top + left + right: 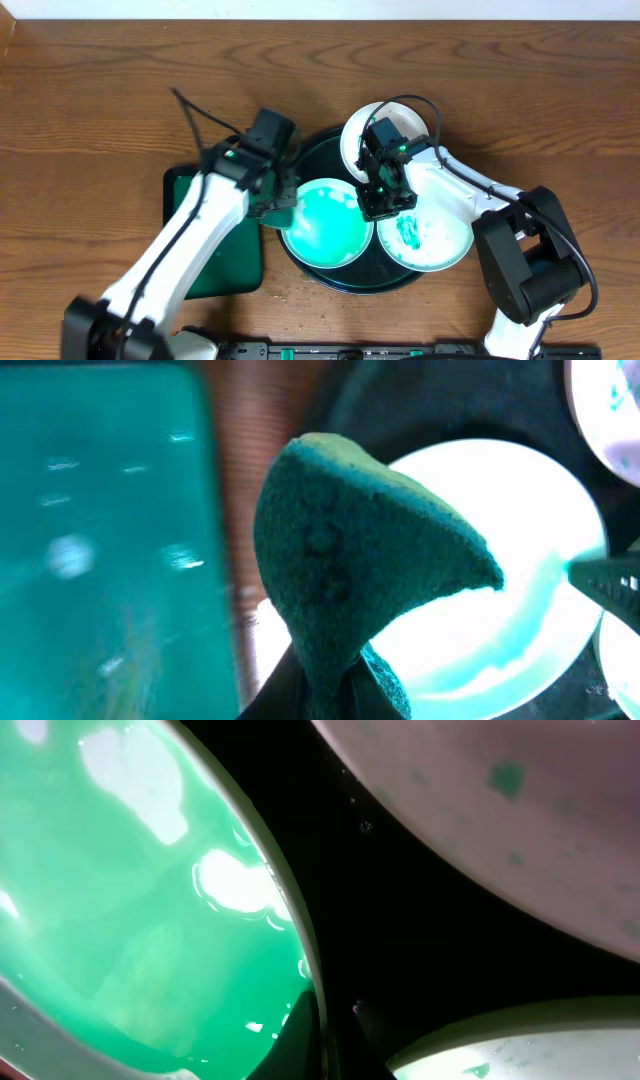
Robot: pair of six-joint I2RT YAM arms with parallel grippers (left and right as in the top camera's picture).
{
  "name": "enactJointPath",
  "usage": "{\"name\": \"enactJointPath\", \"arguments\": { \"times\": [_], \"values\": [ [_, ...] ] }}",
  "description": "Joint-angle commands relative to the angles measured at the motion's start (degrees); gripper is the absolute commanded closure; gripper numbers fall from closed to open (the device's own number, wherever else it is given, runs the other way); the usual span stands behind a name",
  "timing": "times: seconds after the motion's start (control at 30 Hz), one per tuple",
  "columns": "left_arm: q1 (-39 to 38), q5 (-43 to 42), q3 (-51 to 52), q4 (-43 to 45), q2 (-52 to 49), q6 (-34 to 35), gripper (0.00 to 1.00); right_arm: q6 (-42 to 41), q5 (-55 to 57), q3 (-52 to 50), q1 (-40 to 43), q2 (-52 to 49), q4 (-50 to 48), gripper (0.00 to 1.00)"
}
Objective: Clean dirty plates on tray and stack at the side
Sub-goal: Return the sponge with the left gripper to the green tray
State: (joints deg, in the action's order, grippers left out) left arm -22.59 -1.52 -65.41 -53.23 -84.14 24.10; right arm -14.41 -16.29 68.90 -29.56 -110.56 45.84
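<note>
Beside the green plate (pixel 325 228), left fingers (pixel 270 208) pinch a sponge (pixel 350 560); right fingers are shut.

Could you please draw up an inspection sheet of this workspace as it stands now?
Surface: wooden table, bare wood around the trays.
Job's things: round dark tray holding three plates. The left plate is tinted green all over, the right plate has a green smear, and the rear plate is partly under the right arm.
Also for the job: rectangular green tray beside the round one, partly under the left arm.
Hands: left hand shut on a green sponge at the left plate's edge. Right hand is low between the plates, shut.
Cables: left arm cable and right arm cable, both black and looping free.
Surroundings: black rail along the near edge.
</note>
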Motion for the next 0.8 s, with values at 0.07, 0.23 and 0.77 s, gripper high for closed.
{"name": "enactJointPath", "arguments": {
  "times": [0.07,0.23,0.77],
  "values": [
    [5.38,12.72,-0.66,-4.42,1.86,4.5,0.93,1.31,0.31,-0.76,-0.5,-1.25,0.7,0.99],
    [13.57,13.55,0.96,-5.01,-0.59,4.72,0.93,1.42,-0.31,-0.76,-0.5,-1.25,0.68,0.99],
    [20.85,6.45,1.49,-2.86,-17.75,0.81,0.83,1.42,-0.31,-0.76,-0.5,-1.25,0.66,0.99]
  ]
}}
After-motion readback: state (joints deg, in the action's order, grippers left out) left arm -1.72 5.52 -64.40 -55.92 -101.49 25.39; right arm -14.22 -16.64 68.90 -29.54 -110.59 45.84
